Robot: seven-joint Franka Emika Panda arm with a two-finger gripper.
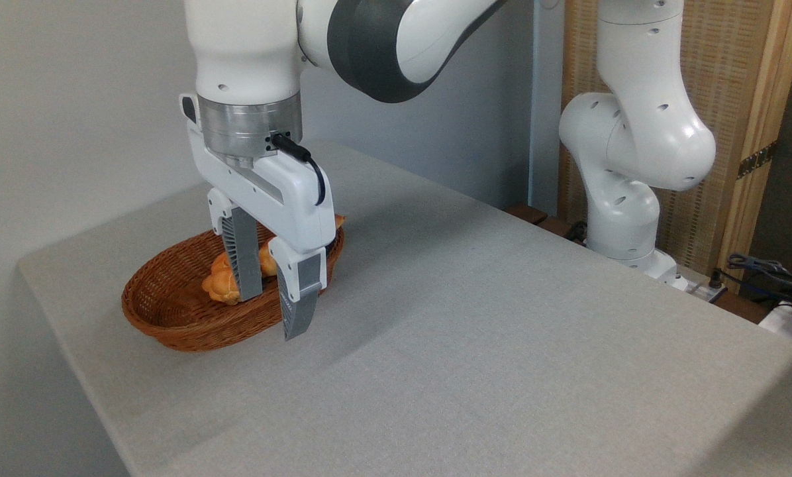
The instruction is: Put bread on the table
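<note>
Table (475,344): one, grey cloth-textured top, nearest the camera; it bears the basket.
Arm: one white Panda, reaching down over the basket.
Basket (171,318): one brown wicker oval, near the table's left corner.
Gripper (275,301): one, fingers spread wide and holding nothing; one finger (244,265) above the basket, the other in front of its right rim.
Bread (222,281): one golden braided loaf lying in the basket, partly hidden behind the gripper; contact cannot be told.
</note>
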